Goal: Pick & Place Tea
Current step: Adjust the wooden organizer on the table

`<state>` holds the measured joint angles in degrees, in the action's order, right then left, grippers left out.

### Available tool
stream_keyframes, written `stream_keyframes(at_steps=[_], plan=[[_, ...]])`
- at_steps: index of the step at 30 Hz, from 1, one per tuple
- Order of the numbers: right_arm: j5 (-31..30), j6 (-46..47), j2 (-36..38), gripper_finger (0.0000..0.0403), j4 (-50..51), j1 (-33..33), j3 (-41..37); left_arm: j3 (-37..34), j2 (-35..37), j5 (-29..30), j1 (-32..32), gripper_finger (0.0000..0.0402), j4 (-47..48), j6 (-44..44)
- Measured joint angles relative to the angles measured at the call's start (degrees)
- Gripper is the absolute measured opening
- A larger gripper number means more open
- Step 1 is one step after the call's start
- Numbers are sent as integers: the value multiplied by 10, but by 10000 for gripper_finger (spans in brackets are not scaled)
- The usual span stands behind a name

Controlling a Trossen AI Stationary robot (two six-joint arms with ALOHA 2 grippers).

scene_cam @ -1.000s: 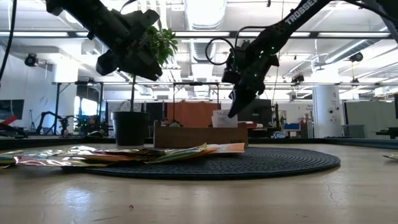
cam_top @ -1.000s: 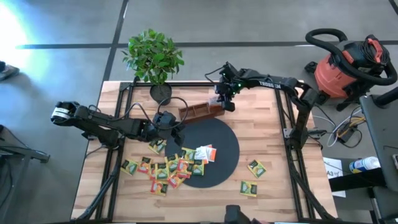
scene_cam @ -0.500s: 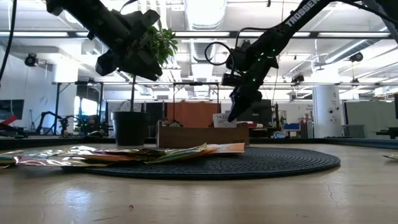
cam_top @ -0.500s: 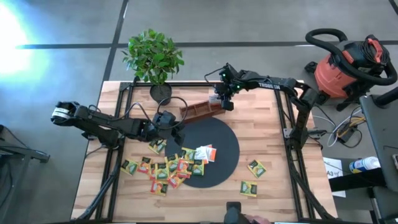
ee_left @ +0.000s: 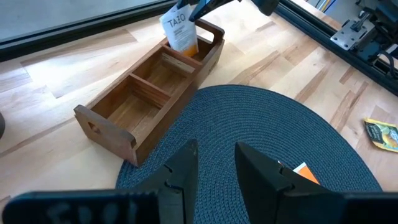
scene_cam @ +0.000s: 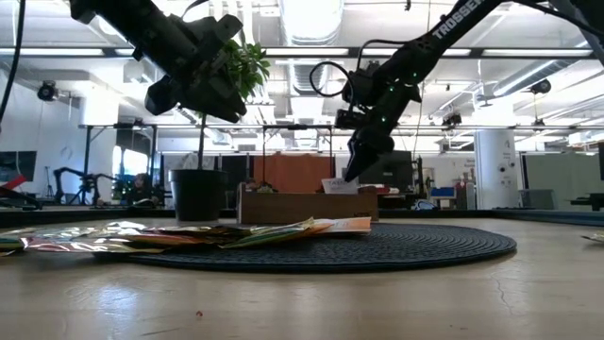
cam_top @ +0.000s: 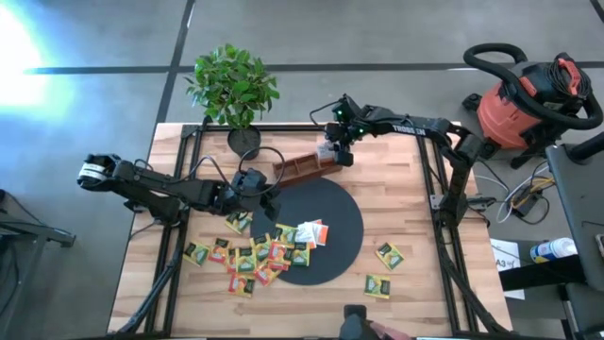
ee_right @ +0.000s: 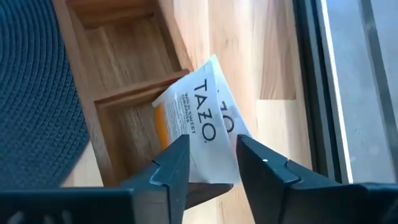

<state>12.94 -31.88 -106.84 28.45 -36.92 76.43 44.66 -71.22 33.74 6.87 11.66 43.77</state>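
The white-and-orange sachet [ee_right: 198, 127] stands on edge in the end compartment of the wooden tray [ee_left: 149, 93], leaning over the long side away from the mat with its top corner poking above the rim, and that lean is what worries me. My right gripper [cam_top: 338, 151] hangs just above it with the fingers parted, the sachet showing in the gap between them and no longer pinched. If I lift off crookedly, one finger could catch that raised corner and flick the packet out onto the table, or drag the light tray along with it. The sachet may also simply tip over the rim, since it is not lying flat. Most of the other sachets [cam_top: 255, 253] lie heaped at the edge of the black mat [cam_top: 330, 236], two more well apart on bare wood. My left gripper [cam_top: 253, 184] waits above the mat's edge between that heap and the tray, fingers partly apart and holding nothing; reaching in too early could crowd the tray.
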Motion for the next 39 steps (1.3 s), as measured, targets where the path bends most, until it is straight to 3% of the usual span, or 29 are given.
stream_keyframes(at_steps=[7, 12, 14, 17, 21, 24, 33, 39], plan=[[-21, 46, 35, 132, -11, -4, 4, 0, 0, 0, 0, 83, 1, 0], [-110, 209, 31, 113, -47, -46, 1, 0, 0, 0, 1, 83, 2, 0], [-86, 300, 15, 102, -41, -77, 1, 0, 0, 0, 1, 83, 4, 0], [0, 413, -24, 83, -31, -111, -1, 0, 0, 0, 1, 83, 4, -2], [85, 516, -79, 63, -34, -126, -1, 0, 0, 0, 0, 83, 4, -2], [123, 523, -108, 57, -35, -122, -2, 0, 0, 0, 0, 83, 4, -2], [130, 550, -117, 56, -62, -109, -1, 0, 0, -12, 0, 83, 5, 8], [189, 548, -109, 56, -31, -105, -3, 0, 0, -12, 0, 83, 11, 8]])
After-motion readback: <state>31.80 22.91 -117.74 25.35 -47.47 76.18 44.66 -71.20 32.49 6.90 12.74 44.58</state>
